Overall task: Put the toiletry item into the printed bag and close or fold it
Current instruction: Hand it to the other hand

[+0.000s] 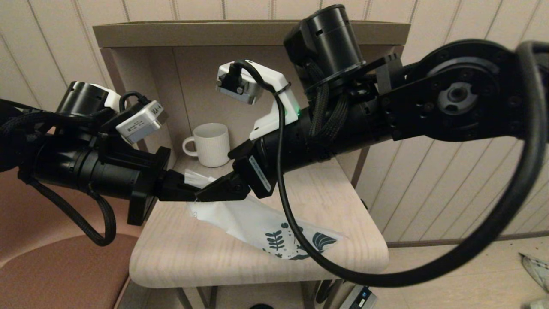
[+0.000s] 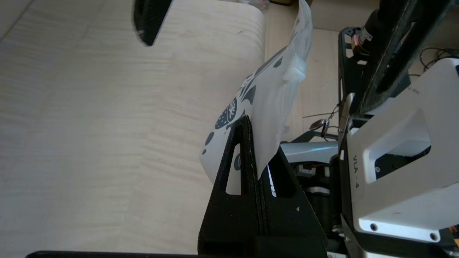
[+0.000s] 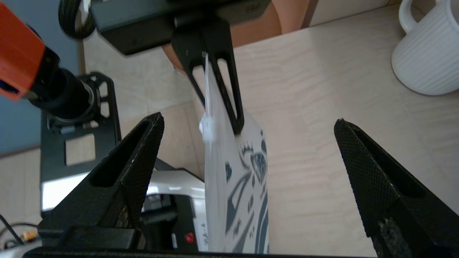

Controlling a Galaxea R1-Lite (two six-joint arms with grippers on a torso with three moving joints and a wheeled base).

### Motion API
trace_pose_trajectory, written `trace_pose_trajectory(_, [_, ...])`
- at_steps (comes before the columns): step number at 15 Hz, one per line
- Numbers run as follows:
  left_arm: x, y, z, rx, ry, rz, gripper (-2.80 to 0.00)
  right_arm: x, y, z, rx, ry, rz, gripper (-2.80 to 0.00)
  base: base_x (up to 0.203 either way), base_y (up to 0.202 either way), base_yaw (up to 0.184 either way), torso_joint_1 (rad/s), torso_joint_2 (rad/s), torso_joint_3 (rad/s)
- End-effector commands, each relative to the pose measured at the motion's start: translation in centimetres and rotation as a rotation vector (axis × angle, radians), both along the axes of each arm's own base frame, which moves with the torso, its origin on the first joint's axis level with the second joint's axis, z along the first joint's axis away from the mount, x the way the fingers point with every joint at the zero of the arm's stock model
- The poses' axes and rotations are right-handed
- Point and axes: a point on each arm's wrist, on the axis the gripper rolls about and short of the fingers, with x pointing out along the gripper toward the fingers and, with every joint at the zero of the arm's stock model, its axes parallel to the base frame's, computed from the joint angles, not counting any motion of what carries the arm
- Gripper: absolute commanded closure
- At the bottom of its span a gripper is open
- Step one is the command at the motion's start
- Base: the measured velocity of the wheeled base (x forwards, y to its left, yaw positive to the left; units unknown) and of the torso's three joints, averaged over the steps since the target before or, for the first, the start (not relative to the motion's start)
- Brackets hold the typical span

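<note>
The printed bag is held up at its plain white end, and its leaf-printed end rests on the wooden table. My left gripper is shut on that raised end of the bag. My right gripper is open, its fingers standing wide on either side of the bag without touching it. A small white lump shows at the bag's edge; I cannot tell what it is. The toiletry tube itself is not visible.
A white ribbed mug stands at the back of the table, inside the open cabinet niche. A brown seat lies left of the table. The table's rounded front edge is near the bag's printed end.
</note>
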Motion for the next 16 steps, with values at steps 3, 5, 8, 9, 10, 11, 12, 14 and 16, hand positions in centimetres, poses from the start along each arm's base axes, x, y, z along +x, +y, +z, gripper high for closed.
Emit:
trace_pose_trajectory(3, [0.04,-0.01,-0.10,-0.002,0.003,-0.006,0.00,0.16,0.23,-0.28,-0.002,0.007,0.001,-2.80,0.000,0.000,0.000,0.000,0.00,0.000])
trace_pose_trajectory(5, [0.04,-0.02,-0.10,-0.002,0.003,-0.006,0.00,0.28,0.37,-0.55,-0.007,0.013,0.000,-2.80,0.000,0.000,0.000,0.000,0.00,0.000])
trace_pose_trajectory(8, [0.03,-0.01,-0.14,-0.001,0.004,-0.005,0.00,0.26,0.34,-0.45,-0.004,0.010,0.000,-2.80,0.000,0.000,0.000,0.000,0.00,0.000])
trace_pose_trajectory(9, [0.02,-0.01,-0.18,0.000,0.005,-0.005,0.00,0.26,0.34,-0.45,-0.004,0.010,0.000,-2.80,0.000,0.000,0.000,0.000,0.00,0.000])
trace_pose_trajectory(10, [0.00,-0.09,-0.18,0.001,0.005,-0.007,0.00,0.28,0.36,-0.38,0.001,0.005,-0.001,-2.80,0.000,0.000,0.000,0.000,0.00,0.000])
trace_pose_trajectory(11, [-0.03,-0.12,-0.22,0.001,0.007,-0.008,0.00,0.33,0.41,-0.39,0.003,0.003,-0.001,-2.80,0.000,0.000,0.000,0.000,0.00,0.000])
trace_pose_trajectory(12, [-0.02,-0.12,-0.19,0.001,0.005,-0.008,0.00,0.31,0.46,-0.35,0.005,-0.003,-0.007,-2.80,0.000,0.000,0.000,0.000,0.00,0.000])
trace_pose_trajectory(14, [-0.06,-0.11,-0.16,0.000,0.004,-0.009,0.00,0.20,0.65,-0.37,0.005,-0.006,-0.010,-2.80,0.000,0.000,0.000,0.000,0.00,0.000])
trace_pose_trajectory(16, [-0.06,-0.11,-0.18,0.001,0.004,-0.009,0.00,0.20,0.65,-0.37,0.005,-0.006,-0.010,0.00,0.000,0.000,0.000,0.000,0.00,0.000])
